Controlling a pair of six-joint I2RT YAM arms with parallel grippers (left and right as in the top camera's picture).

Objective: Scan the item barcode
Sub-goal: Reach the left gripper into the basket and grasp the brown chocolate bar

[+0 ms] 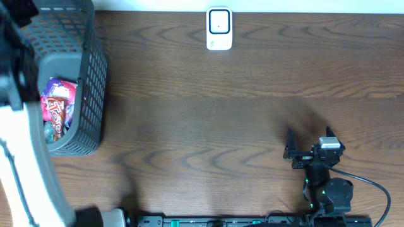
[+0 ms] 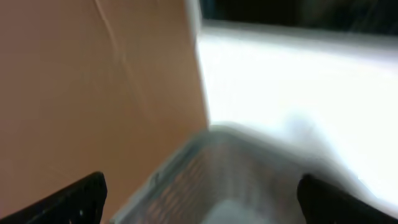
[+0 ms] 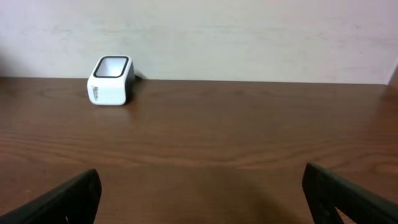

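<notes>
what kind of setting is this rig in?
Probably a mock shop checkout on a lab bench. A white barcode scanner stands at the far edge of a wooden table, and a grey plastic basket at the left holds snack packets.

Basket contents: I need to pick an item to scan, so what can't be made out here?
Overhead: the left arm and the frame edge hide much of the basket; only red and pink packets and a teal item show, barcodes too small.
Left wrist: blurred; the basket is a smear, nothing readable.
Right wrist: basket out of frame.
</notes>
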